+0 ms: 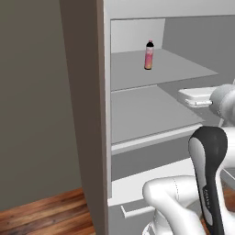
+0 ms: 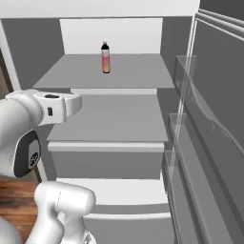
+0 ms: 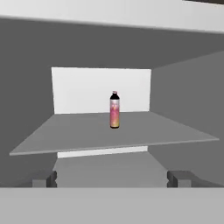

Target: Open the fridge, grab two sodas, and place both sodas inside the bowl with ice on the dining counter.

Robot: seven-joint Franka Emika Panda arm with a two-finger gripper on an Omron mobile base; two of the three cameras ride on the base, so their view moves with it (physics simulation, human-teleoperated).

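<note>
Tool (image 3: 112,178) wide open, empty; fingertips cropped low. Pink soda (image 3: 114,110) upright, upper fridge shelf (image 3: 78,131).

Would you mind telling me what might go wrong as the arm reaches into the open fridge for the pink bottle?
1. The pink bottle stands tall and narrow, alone on the upper shelf; a nudge from one finger could tip it.
2. The open gripper sits a little above the upper shelf's level; dipping carelessly could clip the upper shelf's front edge.
3. Only one soda shows in the fridge, so the second may need searching.
</note>
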